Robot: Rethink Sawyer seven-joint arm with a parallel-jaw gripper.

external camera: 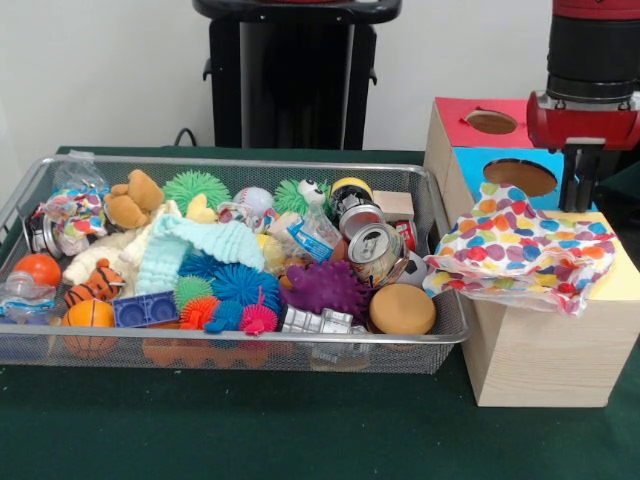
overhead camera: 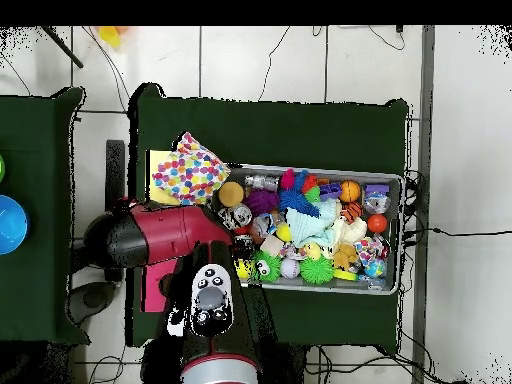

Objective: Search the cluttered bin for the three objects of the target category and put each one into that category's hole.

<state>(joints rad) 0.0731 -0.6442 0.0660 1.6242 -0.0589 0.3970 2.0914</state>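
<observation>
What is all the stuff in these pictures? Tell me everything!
Wire bin: one, silver, on the green table.
Spiky balls: several, green, blue, purple, pink, in the bin.
Cans: at least two, silver, bin's right part.
Teddy bear: one, tan, bin's back left.
Orange balls: two, bin's left front.
Tiger toy: one, striped, bin's left.
Wooden box: one, red, blue and yellow top with holes, right of bin.
Dotted cloth: one, multicoloured, draped over the box.
Gripper: one, black, above the box.
</observation>
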